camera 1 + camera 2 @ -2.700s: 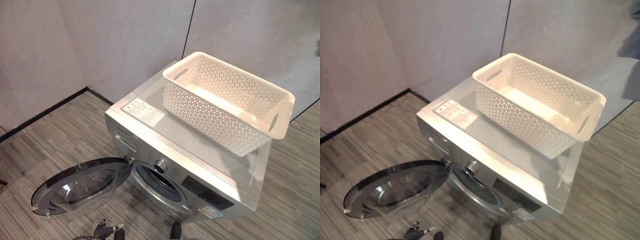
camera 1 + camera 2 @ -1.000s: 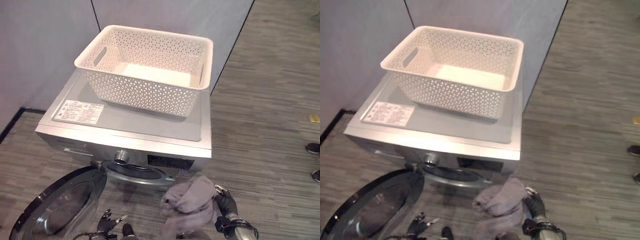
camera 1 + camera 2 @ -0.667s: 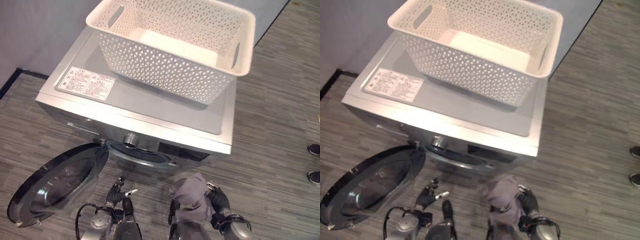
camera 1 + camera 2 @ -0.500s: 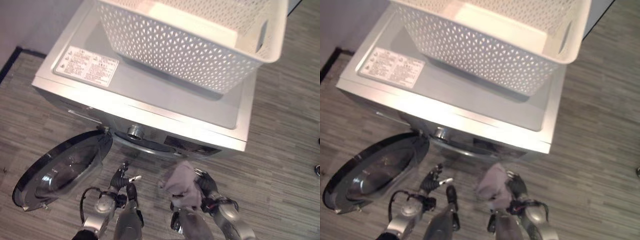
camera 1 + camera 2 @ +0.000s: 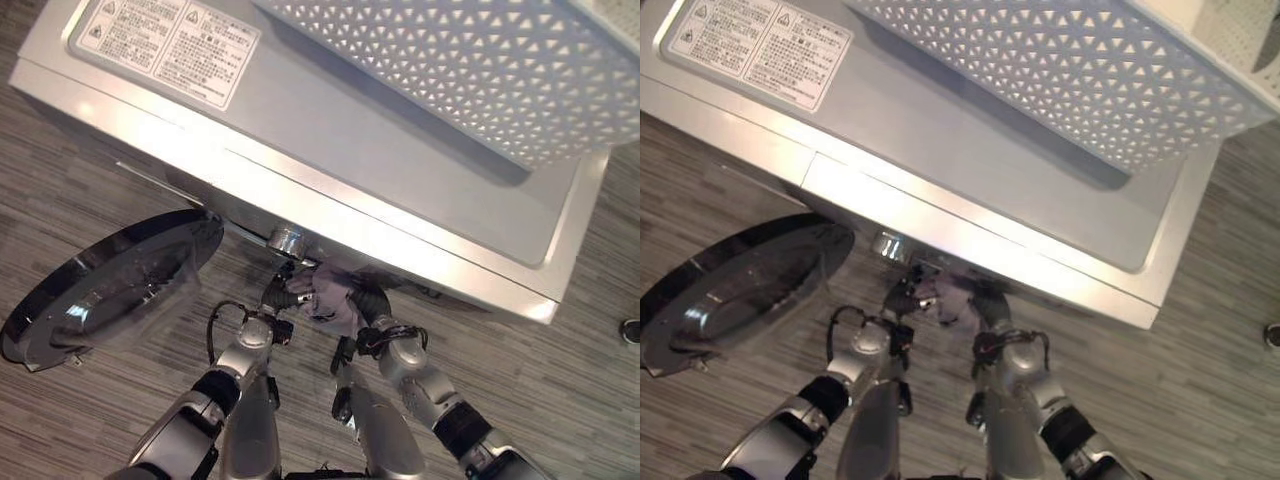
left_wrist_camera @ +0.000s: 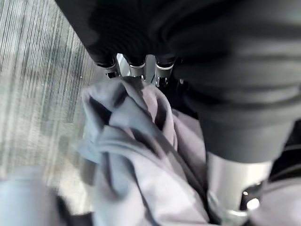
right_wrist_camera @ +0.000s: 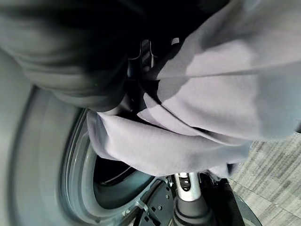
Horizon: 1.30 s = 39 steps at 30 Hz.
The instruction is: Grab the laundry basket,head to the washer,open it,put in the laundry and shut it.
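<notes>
The silver washer [image 5: 330,170] stands below me with its round door [image 5: 110,290] swung open to the left. A white lattice laundry basket [image 5: 480,70] sits on the washer's top at the right. A bundle of grey laundry [image 5: 325,290] is at the mouth of the drum, just under the control knob [image 5: 288,240]. My right hand [image 5: 378,310] is shut on the bundle from the right. My left hand [image 5: 275,300] is pressed against its left side. In the right wrist view the cloth [image 7: 202,108] hangs in front of the dark drum opening [image 7: 113,174].
The open door juts out over the grey plank floor [image 5: 60,180] on my left. A person's shoe [image 5: 630,330] shows at the far right edge. The basket overhangs the washer's right rear corner.
The camera has tipped down and come closer to the washer. Both hands have moved to the drum mouth, the right bringing the grey laundry there, and the left has come against the bundle.
</notes>
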Available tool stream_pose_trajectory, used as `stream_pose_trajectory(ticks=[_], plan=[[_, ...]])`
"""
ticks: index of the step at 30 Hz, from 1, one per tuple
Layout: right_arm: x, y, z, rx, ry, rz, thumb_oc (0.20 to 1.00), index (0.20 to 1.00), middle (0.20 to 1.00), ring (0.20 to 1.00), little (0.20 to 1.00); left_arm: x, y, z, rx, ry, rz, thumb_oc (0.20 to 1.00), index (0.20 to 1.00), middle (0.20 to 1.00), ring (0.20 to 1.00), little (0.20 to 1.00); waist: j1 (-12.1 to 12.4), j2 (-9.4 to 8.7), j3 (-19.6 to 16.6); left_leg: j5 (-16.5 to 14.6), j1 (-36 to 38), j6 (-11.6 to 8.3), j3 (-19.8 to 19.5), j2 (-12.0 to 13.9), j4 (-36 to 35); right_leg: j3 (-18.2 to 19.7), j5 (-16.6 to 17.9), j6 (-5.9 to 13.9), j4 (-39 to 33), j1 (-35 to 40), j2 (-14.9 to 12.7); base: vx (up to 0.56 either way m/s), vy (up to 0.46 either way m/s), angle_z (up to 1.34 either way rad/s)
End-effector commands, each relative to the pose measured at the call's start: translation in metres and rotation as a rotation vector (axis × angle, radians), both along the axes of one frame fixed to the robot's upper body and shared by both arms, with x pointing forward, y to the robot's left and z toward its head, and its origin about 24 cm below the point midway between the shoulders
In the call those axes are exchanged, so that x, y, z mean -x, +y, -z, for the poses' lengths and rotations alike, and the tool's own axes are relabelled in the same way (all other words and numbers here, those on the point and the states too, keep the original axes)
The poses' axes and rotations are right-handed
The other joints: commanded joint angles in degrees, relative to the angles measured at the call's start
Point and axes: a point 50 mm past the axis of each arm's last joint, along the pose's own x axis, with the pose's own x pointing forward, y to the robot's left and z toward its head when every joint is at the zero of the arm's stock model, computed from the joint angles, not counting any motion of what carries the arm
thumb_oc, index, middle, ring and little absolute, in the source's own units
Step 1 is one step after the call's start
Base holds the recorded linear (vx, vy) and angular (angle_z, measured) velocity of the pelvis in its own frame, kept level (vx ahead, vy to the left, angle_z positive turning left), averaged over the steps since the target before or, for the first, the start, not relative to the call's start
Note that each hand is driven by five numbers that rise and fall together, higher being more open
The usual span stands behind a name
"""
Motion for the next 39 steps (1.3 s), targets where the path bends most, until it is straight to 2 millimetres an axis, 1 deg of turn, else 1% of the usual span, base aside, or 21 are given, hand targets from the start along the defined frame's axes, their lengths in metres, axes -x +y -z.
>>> stream_pose_trajectory(ticks=[1, 3, 5, 7, 8, 9, 11, 13, 16, 17, 19, 20, 22, 23, 25, 28, 29, 33, 35, 38, 39], plan=[[-0.004, 0.005, -0.037, -0.159, -0.163, 0.037, 0.200, 0.200, 0.200, 0.200, 0.200, 0.004, -0.025, -0.008, 0.132, -0.049, 0.034, 1.000, 1.000, 1.000, 1.000, 1.000, -0.49, 0.19, -1.88, -0.33, -4.24, 1.34, 1.05, -2.02, 0.36, 2.60, -10.33, 2.87, 8.58, 3.57, -1.89, 0.02, -0.007, 0.05], [-0.004, 0.004, -0.039, -0.169, -0.168, 0.043, 0.200, 0.200, 0.200, 0.200, 0.200, 0.004, -0.026, -0.011, 0.155, -0.060, 0.035, 1.000, 1.000, 1.000, 1.000, 1.000, -0.42, 0.15, -1.79, -0.37, -4.46, 1.37, 1.01, -2.08, 0.41, 2.40, -10.26, 2.93, 8.51, 3.41, -1.92, 0.01, -0.004, 0.06], [-0.005, 0.002, -0.043, -0.184, -0.183, 0.055, 0.200, 0.200, 0.200, 0.200, 0.200, 0.003, -0.028, -0.019, 0.199, -0.088, 0.034, 1.000, 1.000, 1.000, 1.000, 1.000, -0.23, 0.02, -1.53, -0.51, -4.90, 1.44, 1.07, -2.23, 0.47, 2.09, -10.14, 2.96, 8.34, 3.26, -1.84, 0.01, 0.003, 0.12], [-0.004, -0.001, -0.046, -0.208, -0.195, 0.072, 0.200, 0.200, 0.200, 0.200, 0.200, 0.001, -0.029, -0.027, 0.221, -0.118, 0.029, 1.000, 1.000, 1.000, 1.000, 1.000, 0.01, -0.38, -1.32, -0.73, -5.56, 1.48, 1.05, -2.35, 0.67, 1.32, -10.05, 3.06, 8.20, 3.13, -1.81, 0.00, -0.006, 0.12], [-0.004, -0.001, -0.046, -0.208, -0.195, 0.072, 0.200, 0.200, 0.200, 0.200, 0.200, 0.001, -0.029, -0.027, 0.221, -0.118, 0.029, 1.000, 1.000, 1.000, 1.000, 1.000, 0.00, -0.38, -1.32, -0.73, -5.57, 1.48, 1.04, -2.35, 0.67, 1.32, -10.05, 3.06, 8.20, 3.12, -1.81, 0.00, -0.017, 0.09], [-0.004, -0.005, -0.049, -0.220, -0.209, 0.083, 0.200, 0.200, 0.200, 0.200, 0.200, -0.002, -0.030, -0.034, 0.246, -0.141, 0.028, 1.000, 1.000, 1.000, 1.000, 1.000, 0.05, -0.77, -1.21, -0.90, -6.09, 1.45, 1.01, -2.37, 0.93, 1.00, -9.98, 3.08, 8.11, 3.03, -1.77, 0.00, -0.021, 0.08], [-0.004, -0.008, -0.051, -0.232, -0.218, 0.094, 0.200, 0.200, 0.200, 0.200, 0.200, -0.004, -0.033, -0.040, 0.277, -0.155, 0.035, 1.000, 1.000, 1.000, 1.000, 1.000, -0.03, -1.07, -1.19, -1.09, -6.58, 1.42, 1.06, -2.40, 1.22, 0.59, -9.97, 3.10, 8.12, 2.86, -1.62, -0.01, -0.020, 0.13], [-0.005, -0.012, -0.053, -0.244, -0.227, 0.110, 0.200, 0.200, 0.200, 0.200, 0.200, -0.005, -0.038, -0.047, 0.309, -0.171, 0.059, 1.000, 1.000, 1.000, 1.000, 1.000, -0.14, -1.35, -1.09, -1.19, -6.90, 1.41, 1.00, -2.46, 1.36, 0.31, -9.88, 3.11, 8.00, 2.72, -1.41, -0.01, -0.010, 0.10], [-0.006, -0.017, -0.059, -0.267, -0.242, 0.127, 0.200, 0.200, 0.200, 0.200, 0.200, -0.005, -0.049, -0.051, 0.352, -0.160, 0.105, 1.000, 1.000, 1.000, 1.000, 1.000, -0.42, -1.64, -0.95, -1.20, -7.07, 1.49, 0.92, -2.50, 1.04, 0.08, -9.77, 3.18, 7.86, 2.52, -1.23, 0.00, -0.016, 0.04], [-0.006, -0.017, -0.059, -0.267, -0.242, 0.127, 0.200, 0.200, 0.200, 0.200, 0.200, -0.005, -0.049, -0.051, 0.352, -0.160, 0.105, 1.000, 1.000, 1.000, 1.000, 1.000, -0.42, -1.64, -0.95, -1.20, -7.08, 1.49, 0.92, -2.50, 1.04, 0.08, -9.77, 3.18, 7.86, 2.52, -1.23, 0.00, -0.011, 0.04], [-0.006, -0.021, -0.064, -0.278, -0.257, 0.147, 0.200, 0.200, 0.200, 0.200, 0.200, 0.001, -0.060, -0.048, 0.364, -0.130, 0.135, 1.000, 1.000, 1.000, 1.000, 1.000, -0.82, -1.61, -0.69, -1.15, -7.26, 1.60, 1.02, -2.69, 0.76, -0.20, -9.56, 3.25, 7.72, 2.24, -1.15, 0.00, -0.005, 0.09], [-0.004, -0.020, -0.068, -0.294, -0.273, 0.141, 0.200, 0.200, 0.200, 0.200, 0.200, 0.007, -0.067, -0.043, 0.387, -0.103, 0.168, 1.000, 1.000, 1.000, 1.000, 1.000, -0.90, -1.56, -0.60, -1.18, -7.29, 1.70, 1.09, -2.74, 0.54, -0.30, -9.50, 3.31, 7.56, 2.20, -1.12, 0.00, 0.002, 0.16], [-0.002, -0.018, -0.071, -0.313, -0.287, 0.131, 0.200, 0.200, 0.200, 0.200, 0.200, 0.012, -0.072, -0.036, 0.379, -0.077, 0.180, 1.000, 1.000, 1.000, 1.000, 1.000, -0.90, -1.57, -0.35, -1.19, -7.39, 1.81, 1.13, -2.81, 0.46, -0.31, -9.39, 3.35, 7.49, 1.97, -1.06, -0.01, 0.007, 0.09], [-0.002, -0.018, -0.071, -0.313, -0.286, 0.131, 0.200, 0.200, 0.200, 0.200, 0.200, 0.012, -0.072, -0.036, 0.379, -0.076, 0.180, 1.000, 1.000, 1.000, 1.000, 1.000, -0.89, -1.57, -0.36, -1.19, -7.39, 1.81, 1.14, -2.81, 0.45, -0.30, -9.38, 3.35, 7.49, 1.96, -1.06, 0.00, 0.000, 0.00], [-0.001, -0.013, -0.075, -0.349, -0.292, 0.120, 0.200, 0.200, 0.200, 0.200, 0.200, 0.015, -0.078, -0.032, 0.376, -0.054, 0.195, 1.000, 1.000, 1.000, 1.000, 1.000, -0.87, -1.66, -0.10, -1.14, -7.44, 1.89, 1.18, -2.83, 0.32, -0.35, -9.25, 3.36, 7.45, 1.74, -0.98, 0.00, 0.000, 0.00], [0.002, -0.003, -0.079, -0.381, -0.298, 0.085, 0.200, 0.200, 0.200, 0.200, 0.200, 0.015, -0.089, -0.032, 0.374, -0.044, 0.212, 1.000, 1.000, 1.000, 1.000, 1.000, -1.07, -1.87, 0.34, -0.97, -7.30, 2.04, 1.16, -2.88, -0.36, -0.30, -9.10, 3.32, 7.42, 1.47, -0.75, 0.00, 0.000, 0.00], [0.002, -0.003, -0.079, -0.381, -0.298, 0.085, 0.200, 0.200, 0.200, 0.200, 0.200, 0.015, -0.089, -0.032, 0.374, -0.044, 0.212, 1.000, 1.000, 1.000, 1.000, 1.000, -1.08, -1.87, 0.35, -0.96, -7.29, 2.04, 1.16, -2.88, -0.38, -0.30, -9.10, 3.32, 7.42, 1.47, -0.75, 0.00, 0.000, 0.00], [0.001, 0.001, -0.082, -0.388, -0.300, 0.076, 0.200, 0.200, 0.200, 0.200, 0.200, 0.023, -0.100, -0.021, 0.413, 0.027, 0.237, 1.000, 1.000, 1.000, 1.000, 1.000, -1.28, -2.23, 0.54, -0.99, -6.98, 2.18, 1.38, -2.99, -0.93, -0.44, -8.62, 3.49, 7.35, 1.32, -0.72, 0.00, 0.000, 0.00], [-0.001, -0.001, -0.082, -0.387, -0.301, 0.087, 0.200, 0.200, 0.200, 0.200, 0.200, 0.025, -0.105, -0.021, 0.426, 0.037, 0.245, 1.000, 1.000, 1.000, 1.000, 1.000, -1.38, -2.33, 0.58, -1.06, -6.92, 2.20, 1.56, -3.01, -1.03, -0.58, -8.38, 3.55, 7.27, 1.32, -0.76, 0.00, 0.000, 0.00], [-0.002, -0.003, -0.082, -0.383, -0.301, 0.103, 0.200, 0.200, 0.200, 0.200, 0.200, 0.022, -0.109, -0.028, 0.455, 0.018, 0.235, 1.000, 1.000, 1.000, 1.000, 1.000, -1.56, -2.59, 0.68, -1.01, -6.94, 2.23, 1.63, -3.02, -1.34, -0.71, -8.23, 3.59, 7.12, 1.17, -0.64, 0.00, 0.000, 0.00], [-0.002, -0.004, -0.082, -0.383, -0.301, 0.107, 0.200, 0.200, 0.200, 0.200, 0.200, 0.020, -0.110, -0.030, 0.458, 0.011, 0.230, 0.837, 0.837, 0.837, 0.837, 0.837, -1.63, -2.70, 0.69, -0.99, -6.96, 2.23, 1.62, -3.03, -1.43, -0.73, -8.12, 3.62, 7.11, 1.12, -0.63, 0.00, 0.000, 0.00]])
